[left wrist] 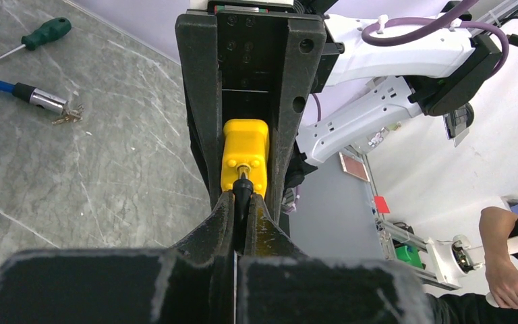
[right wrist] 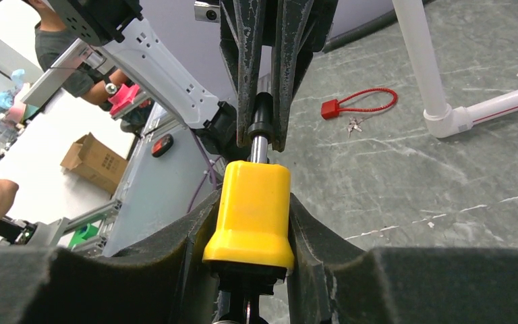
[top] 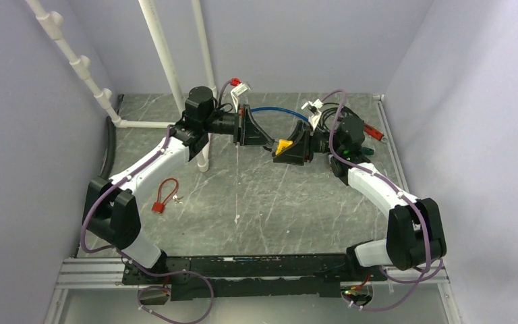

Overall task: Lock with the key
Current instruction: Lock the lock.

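A yellow padlock (top: 283,145) is held in the air over the middle back of the table. My right gripper (right wrist: 253,223) is shut on the padlock's yellow body (right wrist: 255,212), one finger on each side. My left gripper (left wrist: 243,202) is shut on the black head of a key (left wrist: 243,194). The key's metal shaft (right wrist: 260,150) meets the padlock's end face at the keyhole (left wrist: 243,170). The two grippers face each other tip to tip in the top view, the left gripper (top: 264,142) left of the right gripper (top: 291,150). The shackle is hidden.
A red cable lock (top: 164,196) with small keys lies on the table at the left. White PVC pipes (top: 165,61) stand at the back left. A blue cable (top: 276,111), a green screwdriver (left wrist: 40,37) and a red-handled tool (top: 376,133) lie at the back.
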`<control>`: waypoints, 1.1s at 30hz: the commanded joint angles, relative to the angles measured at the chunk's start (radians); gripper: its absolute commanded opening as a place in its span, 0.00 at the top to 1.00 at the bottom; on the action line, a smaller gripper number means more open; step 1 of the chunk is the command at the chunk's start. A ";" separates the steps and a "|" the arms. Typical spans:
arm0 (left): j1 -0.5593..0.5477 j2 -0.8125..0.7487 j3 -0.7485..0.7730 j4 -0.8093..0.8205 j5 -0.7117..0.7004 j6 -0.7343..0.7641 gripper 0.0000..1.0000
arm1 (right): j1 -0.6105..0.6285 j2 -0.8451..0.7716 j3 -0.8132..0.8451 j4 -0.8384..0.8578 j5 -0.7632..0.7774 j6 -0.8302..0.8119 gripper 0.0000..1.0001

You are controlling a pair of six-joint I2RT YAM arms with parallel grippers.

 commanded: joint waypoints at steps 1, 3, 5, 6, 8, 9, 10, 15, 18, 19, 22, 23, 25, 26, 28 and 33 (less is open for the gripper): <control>-0.021 -0.021 0.017 0.090 -0.022 -0.028 1.00 | 0.025 -0.002 0.049 0.012 -0.017 -0.015 1.00; -0.037 -0.017 0.016 0.092 -0.024 -0.035 1.00 | 0.032 0.008 0.068 -0.003 -0.012 -0.025 1.00; -0.048 -0.012 0.013 0.083 -0.030 -0.036 1.00 | 0.040 0.013 0.092 -0.033 -0.008 -0.057 1.00; -0.055 -0.009 0.007 0.086 -0.032 -0.038 1.00 | 0.047 0.016 0.109 -0.067 -0.007 -0.086 1.00; -0.065 -0.006 -0.002 0.078 -0.039 -0.032 1.00 | 0.061 0.019 0.143 -0.134 0.001 -0.141 1.00; -0.072 -0.003 -0.007 0.066 -0.042 -0.021 1.00 | 0.067 0.024 0.163 -0.164 0.003 -0.164 1.00; -0.079 0.000 -0.012 0.062 -0.045 -0.015 1.00 | 0.075 0.028 0.178 -0.192 0.007 -0.184 1.00; -0.113 0.011 -0.020 0.048 -0.045 0.001 1.00 | 0.106 0.052 0.247 -0.336 0.016 -0.298 1.00; -0.131 0.020 -0.024 0.050 -0.049 0.002 1.00 | 0.134 0.061 0.288 -0.439 0.021 -0.385 1.00; -0.136 0.023 -0.026 0.047 -0.052 0.004 1.00 | 0.141 0.064 0.303 -0.465 0.022 -0.404 1.00; -0.157 0.031 -0.037 0.039 -0.056 0.018 1.00 | 0.151 0.071 0.341 -0.499 0.025 -0.423 1.00; -0.165 0.033 -0.041 0.027 -0.056 0.025 1.00 | 0.151 0.073 0.356 -0.522 0.023 -0.434 1.00; -0.173 0.032 -0.050 0.017 -0.054 0.034 1.00 | 0.152 0.074 0.387 -0.591 0.030 -0.483 1.00; -0.177 0.032 -0.053 0.015 -0.054 0.035 1.00 | 0.152 0.076 0.400 -0.626 0.035 -0.522 1.00; -0.184 0.033 -0.054 0.001 -0.052 0.042 1.00 | 0.151 0.079 0.421 -0.692 0.045 -0.585 1.00; -0.190 0.014 -0.048 -0.086 -0.023 0.091 1.00 | 0.139 0.061 0.435 -0.819 0.059 -0.703 1.00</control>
